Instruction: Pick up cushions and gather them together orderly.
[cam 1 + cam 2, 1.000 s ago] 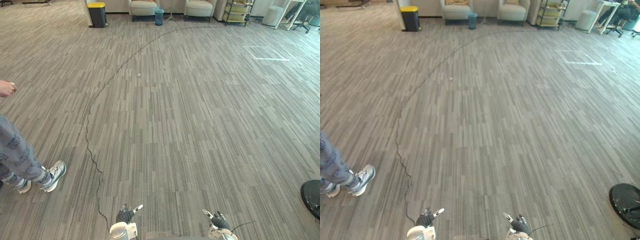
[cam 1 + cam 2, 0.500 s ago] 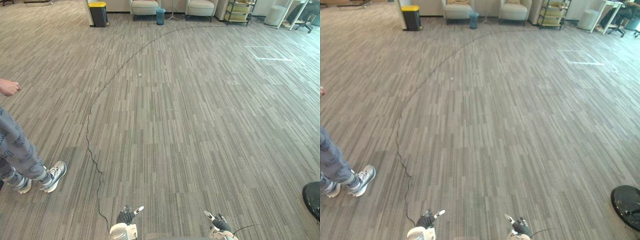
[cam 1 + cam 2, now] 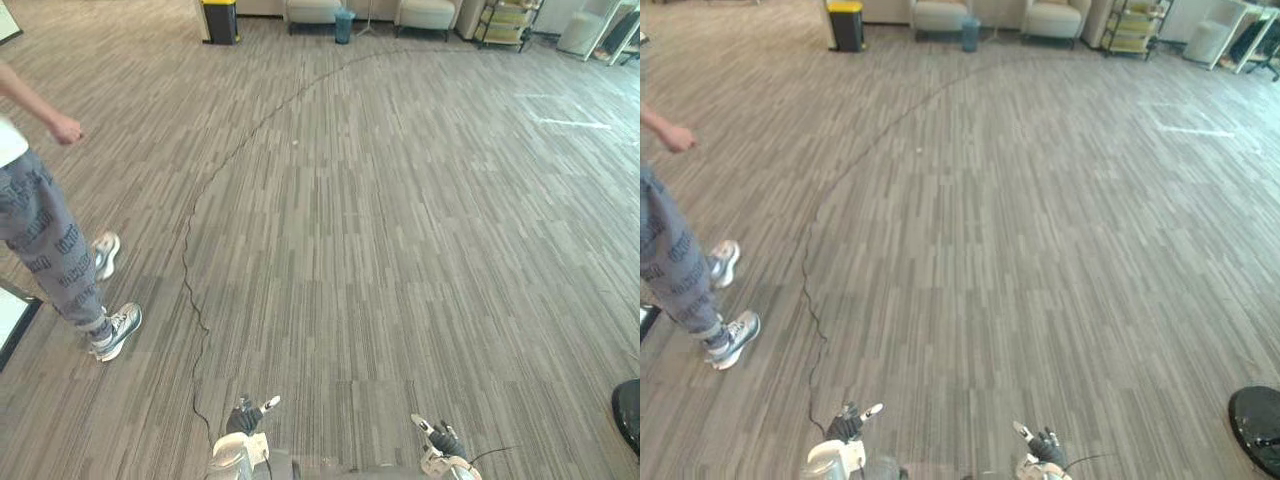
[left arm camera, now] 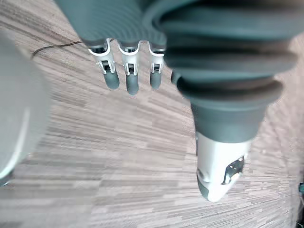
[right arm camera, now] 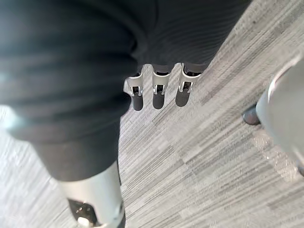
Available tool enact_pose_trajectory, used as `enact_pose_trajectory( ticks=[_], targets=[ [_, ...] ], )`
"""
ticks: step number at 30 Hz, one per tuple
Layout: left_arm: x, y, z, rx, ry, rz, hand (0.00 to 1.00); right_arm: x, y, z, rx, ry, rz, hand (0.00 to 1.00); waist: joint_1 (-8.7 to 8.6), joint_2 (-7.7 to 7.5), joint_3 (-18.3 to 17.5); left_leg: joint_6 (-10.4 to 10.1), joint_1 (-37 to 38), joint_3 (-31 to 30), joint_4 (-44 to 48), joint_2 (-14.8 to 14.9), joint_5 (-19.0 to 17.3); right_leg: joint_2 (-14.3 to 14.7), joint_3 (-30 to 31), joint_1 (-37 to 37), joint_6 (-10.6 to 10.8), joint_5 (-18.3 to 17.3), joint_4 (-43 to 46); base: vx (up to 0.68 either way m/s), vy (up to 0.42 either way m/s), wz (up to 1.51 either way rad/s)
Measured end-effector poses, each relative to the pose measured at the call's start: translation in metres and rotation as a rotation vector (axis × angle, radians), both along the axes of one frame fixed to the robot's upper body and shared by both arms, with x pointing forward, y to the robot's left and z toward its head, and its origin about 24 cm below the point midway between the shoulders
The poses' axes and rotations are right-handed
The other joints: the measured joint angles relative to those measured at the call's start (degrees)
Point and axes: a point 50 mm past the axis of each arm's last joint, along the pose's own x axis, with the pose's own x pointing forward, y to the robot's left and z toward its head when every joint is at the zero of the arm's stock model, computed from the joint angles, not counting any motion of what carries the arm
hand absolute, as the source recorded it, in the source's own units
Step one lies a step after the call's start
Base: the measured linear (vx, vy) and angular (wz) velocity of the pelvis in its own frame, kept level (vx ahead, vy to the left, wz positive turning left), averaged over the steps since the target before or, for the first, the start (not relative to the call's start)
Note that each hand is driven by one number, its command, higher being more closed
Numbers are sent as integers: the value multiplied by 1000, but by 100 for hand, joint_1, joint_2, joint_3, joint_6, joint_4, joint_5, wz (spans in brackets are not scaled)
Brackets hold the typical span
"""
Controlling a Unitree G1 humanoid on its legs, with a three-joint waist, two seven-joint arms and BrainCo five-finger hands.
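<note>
Left hand (image 3: 247,416) and right hand (image 3: 441,441) are hanging at bottom centre, fingers straight and slightly spread, above grey striped carpet (image 3: 400,250), a person (image 3: 45,235) standing at the left edge.

Left hand (image 3: 245,416); right hand (image 3: 441,439); fingers (image 4: 132,83) straight

The left hand (image 4: 216,80) hangs over a grey striped carpet (image 4: 118,166) and holds nothing. Its dark ribbed cover wraps the back of the hand and the wrist. The silver fingers (image 4: 132,78) reach straight out past the cover in a row, dark tips close together and clear of the floor. The thumb (image 4: 221,166) stands apart from them, extended and uncurled. The carpet lies beneath and beyond the fingertips.
</note>
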Motion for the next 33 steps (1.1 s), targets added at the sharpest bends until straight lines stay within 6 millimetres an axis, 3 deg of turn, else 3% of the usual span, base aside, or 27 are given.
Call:
enact_pose_trajectory(
  ticks=[3, 4, 5, 6, 8, 9, 10, 11, 12, 13, 14, 15, 16, 18, 20, 21, 23, 24, 25, 26, 28, 29, 30, 31, 32, 33],
  targets=[
    [3, 0, 2, -6, -20, 18, 0, 4, 3, 1, -5, -1, 39, 0, 38, 5, 11, 5, -425, 275, -666, 52, 163, -332, 149, 107, 201, -185, -32, 271, 219, -8],
    [5, -3, 3, -18, -32, 30, 0, 6, 4, 1, -8, -6, 61, 0, 90, 53, 10, -61, -600, 309, -1208, 64, 492, -425, 263, 145, 296, -242, -137, 400, 342, -51],
    [5, -3, 4, -22, -42, 49, 0, 7, 9, 1, 2, -6, 67, 0, 161, 23, -12, -143, -657, 364, -1413, 6, 1167, -579, 452, 229, 399, -304, -341, 506, 463, -51],
    [5, -3, 4, -22, -43, 49, 0, 7, 10, 1, 6, -6, 67, 0, 165, -11, -26, -30, -654, 408, -1376, -58, 1150, -635, 520, 256, 420, -317, -412, 565, 434, -50],
    [4, 3, 5, -7, -44, 60, 0, 5, 21, -1, 33, 3, 66, 0, 162, -164, -200, 163, -665, 789, -1159, -210, 711, -838, 1016, 277, 313, -318, -426, 562, 320, -38],
    [4, 4, 5, -8, -46, 67, 0, 6, 27, -1, 46, 2, 78, 0, 143, -218, -208, 326, -549, 926, -1084, -313, 567, -885, 1311, 292, 380, -163, -37, 491, 228, -26],
    [4, 5, 5, -6, -44, 62, 0, 5, 28, -2, 50, 5, 86, 0, 143, -273, -231, 361, -462, 946, -1102, -396, 546, -973, 1309, 330, 461, -56, 15, 609, 282, -16],
    [4, 5, 4, -3, -38, 53, 0, 4, 27, -2, 52, 7, 90, 0, 151, -325, -250, 448, -158, 965, -1236, -558, 493, -1076, 1334, 419, 654, 174, 254, 557, 256, -17],
    [2, 3, 3, -4, -24, 36, 0, 4, 28, -2, 54, 4, 89, 0, 157, -343, -239, 518, 261, 1034, -1425, -666, 446, -1101, 1438, 234, 805, 433, 1109, 607, 268, -22],
    [1, 1, 2, -5, -15, 10, 0, 3, 26, -1, 49, -4, 88, 0, 143, -338, -234, 569, 627, 1050, -1640, -723, 396, -1045, 1548, -161, 923, 924, 2226, 455, 197, -14],
    [1, -1, 1, -6, -12, -3, 0, 2, 24, 0, 46, -9, 85, 0, 122, -318, -218, 568, 815, 1036, -1735, -735, 354, -1013, 1550, -392, 952, 1114, 2752, 439, 163, -5],
    [3, -5, 1, -10, -12, -29, 0, 2, 20, 2, 30, -31, 73, 0, 80, -255, -173, 534, 1263, 956, -1979, -743, 152, -861, 1490, -892, 925, 1185, 3937, 430, 124, -3],
    [2, -7, 0, -16, 2, -39, 0, 3, 17, 4, 20, -47, 62, 0, 77, -243, -140, 414, 1735, 897, -2285, -748, -20, -690, 1346, -1454, 749, 895, 4878, 426, 99, -5],
    [1, -10, -2, -25, 19, -42, 0, 6, 15, 7, 9, -70, 58, 0, 8, -278, -121, 431, 2172, 843, -2564, -759, -62, -537, 991, -2022, 596, 557, 5242, 366, 17, 7],
    [14, -15, 2, -36, -5, -53, 0, 16, 12, 12, -4, -120, 48, 0, -181, -259, -16, 344, 2712, 602, -2909, -636, -369, -274, 256, -2962, 377, 194, 4474, 492, -60, 35],
    [18, -16, 3, -38, -11, -56, 0, 20, 10, 14, -7, -135, 40, 0, -190, -247, 33, 302, 2801, 572, -2914, -594, -440, -223, 175, -3072, 377, 204, 4104, 550, -127, 41],
    [26, -25, 5, -60, -30, -64, 0, 12, 2, 11, -19, -100, 26, 0, -259, -177, 49, 327, 3134, 353, -3082, -526, -682, -123, -175, -3168, 346, 703, 1658, 493, -129, 67],
    [22, -28, 3, -69, -14, -81, 0, 3, -3, 6, -26, -58, 24, 0, -294, -92, 66, 284, 3434, 30, -3127, -542, -677, -67, -128, -3151, -88, 1233, 1565, 895, -180, 66],
    [17, -26, 0, -79, 1, -63, 0, 5, -14, 8, -53, -54, 38, 0, -291, 172, 43, -37, 3495, -217, -2809, -226, -489, -3, -278, -3082, -439, 951, 1945, 931, -191, 42],
    [16, -24, 0, -77, 2, -54, 0, 8, -13, 9, -53, -61, 41, 0, -298, 201, 55, -179, 3427, -302, -2641, -197, -382, -24, -299, -3070, -454, 835, 2026, 952, -204, 21],
    [19, -24, 1, -84, -5, -39, 0, 13, -20, 11, -78, -57, 75, 0, -257, 373, 164, -237, 2931, -676, -1227, -184, 692, 7, -433, -2575, -421, 598, 2033, 869, -203, 25],
    [11, -22, -1, -83, 10, -24, 0, 14, -19, 11, -86, -56, 104, 0, -214, 414, 233, -624, 2336, -859, 151, -129, 1850, 59, -379, -1827, -399, 404, 1422, 638, -145, 9],
    [8, -20, -2, -82, 14, -15, 0, 14, -18, 11, -87, -57, 115, 0, -205, 414, 235, -746, 2118, -874, 675, -87, 1926, 84, -344, -1598, -419, 342, 1211, 762, -73, -7],
    [6, -16, -2, -80, 15, 11, 0, 18, -14, 11, -79, -60, 131, 0, -137, 453, 264, -561, 1500, -700, 1833, 88, 1573, 198, -241, -989, -465, 233, 794, 690, -10, -29],
    [3, -14, -3, -76, 14, 21, 0, 20, -3, 10, -61, -60, 171, 0, -47, 325, 340, -265, 935, -482, 2442, 199, 1135, 222, -108, -384, -473, 144, 418, 822, -5, -32],
    [8, -11, 1, -64, -12, 19, 0, 20, 2, 9, -51, -57, 180, 0, 12, 294, 349, -197, 695, -409, 2487, 205, 988, 211, -53, -156, -484, 99, 245, 620, 23, -40]
  ],
)
